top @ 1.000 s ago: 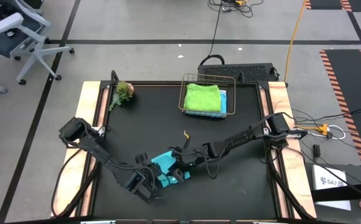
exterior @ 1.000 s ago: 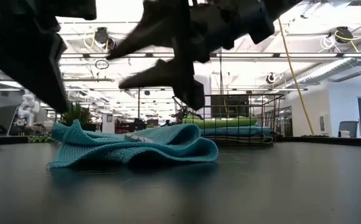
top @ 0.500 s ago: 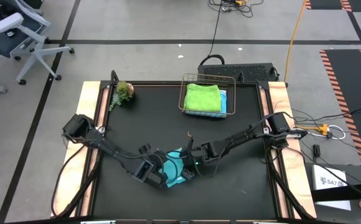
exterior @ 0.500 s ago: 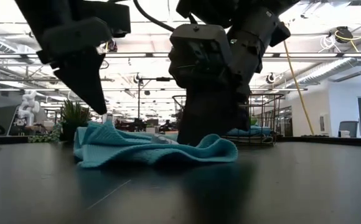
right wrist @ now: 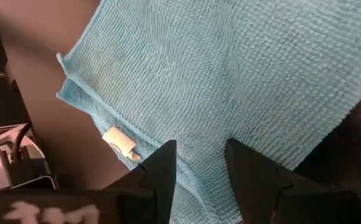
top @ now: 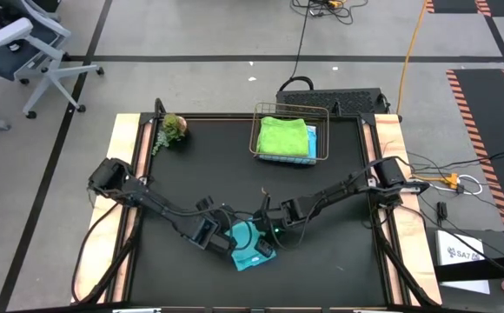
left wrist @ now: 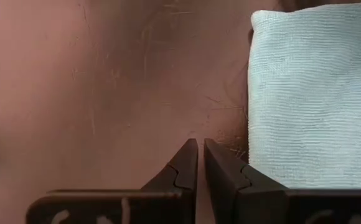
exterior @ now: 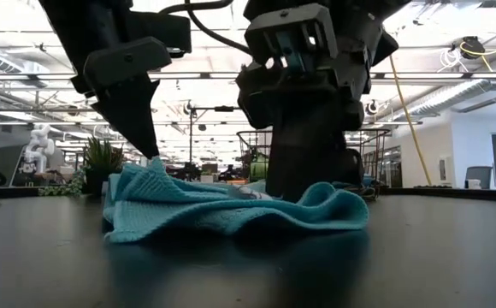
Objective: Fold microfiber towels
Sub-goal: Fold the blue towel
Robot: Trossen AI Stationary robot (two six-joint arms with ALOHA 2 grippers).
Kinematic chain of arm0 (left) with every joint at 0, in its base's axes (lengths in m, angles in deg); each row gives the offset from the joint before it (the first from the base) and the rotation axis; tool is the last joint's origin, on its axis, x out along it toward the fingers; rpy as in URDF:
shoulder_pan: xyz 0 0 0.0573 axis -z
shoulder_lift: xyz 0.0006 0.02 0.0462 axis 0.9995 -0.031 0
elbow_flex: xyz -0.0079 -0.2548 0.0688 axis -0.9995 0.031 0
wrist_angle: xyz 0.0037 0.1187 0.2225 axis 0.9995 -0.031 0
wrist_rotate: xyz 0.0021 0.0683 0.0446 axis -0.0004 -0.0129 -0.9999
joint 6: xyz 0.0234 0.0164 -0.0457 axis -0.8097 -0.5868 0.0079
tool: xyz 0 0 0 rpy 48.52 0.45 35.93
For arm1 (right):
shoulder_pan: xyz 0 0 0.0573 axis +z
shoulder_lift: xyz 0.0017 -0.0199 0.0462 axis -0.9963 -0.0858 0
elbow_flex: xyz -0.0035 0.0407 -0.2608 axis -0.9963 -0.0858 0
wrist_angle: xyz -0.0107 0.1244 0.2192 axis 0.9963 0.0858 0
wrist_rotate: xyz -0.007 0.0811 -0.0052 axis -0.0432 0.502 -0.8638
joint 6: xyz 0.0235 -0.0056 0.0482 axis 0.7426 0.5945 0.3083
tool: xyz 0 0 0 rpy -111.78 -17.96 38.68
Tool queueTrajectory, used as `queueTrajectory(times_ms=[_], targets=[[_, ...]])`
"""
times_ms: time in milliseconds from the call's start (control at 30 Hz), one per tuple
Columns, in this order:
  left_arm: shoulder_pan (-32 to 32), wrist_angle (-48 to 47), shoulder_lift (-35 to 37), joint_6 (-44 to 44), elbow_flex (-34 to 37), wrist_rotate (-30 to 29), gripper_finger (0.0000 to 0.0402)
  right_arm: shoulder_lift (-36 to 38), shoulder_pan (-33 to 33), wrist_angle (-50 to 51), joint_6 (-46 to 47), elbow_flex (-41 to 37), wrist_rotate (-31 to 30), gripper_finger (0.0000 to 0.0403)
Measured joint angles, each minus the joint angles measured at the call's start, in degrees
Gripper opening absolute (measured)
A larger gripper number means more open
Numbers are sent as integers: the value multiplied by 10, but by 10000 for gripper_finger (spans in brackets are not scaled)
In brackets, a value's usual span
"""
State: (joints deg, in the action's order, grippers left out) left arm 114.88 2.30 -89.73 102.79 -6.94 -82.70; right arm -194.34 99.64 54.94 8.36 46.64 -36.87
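Low view: teal towel (exterior: pixel 231 210) lies rumpled, folded in layered ridges.

counter (top: pixel 200 165): black top, wood side rails | near edge, mid: teal towel (top: pixel 250 248), crumpled flat | far edge, mid: wire basket (top: pixel 291 133) w/ lime + blue towels | far-left corner: sm plant (top: pixel 174 128)

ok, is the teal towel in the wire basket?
No, the teal towel lies on the table between both grippers; the wire basket holds other towels.
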Motion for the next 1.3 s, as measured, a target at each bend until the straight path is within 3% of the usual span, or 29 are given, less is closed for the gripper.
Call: queueTrajectory(times_ms=[333,767,1067,1300], targets=[[0,-1,0,-2,0,0,31,9,4,-81,-14,-1,-25,130],[0,0,0,5,0,4,31,9,33,-91,-17,0,-88,130],[0,2,0,5,0,5,31,-1,58,-7,-15,0,-111,130],[0,5,0,6,0,6,31,6,59,73,-20,2,-92,130]])
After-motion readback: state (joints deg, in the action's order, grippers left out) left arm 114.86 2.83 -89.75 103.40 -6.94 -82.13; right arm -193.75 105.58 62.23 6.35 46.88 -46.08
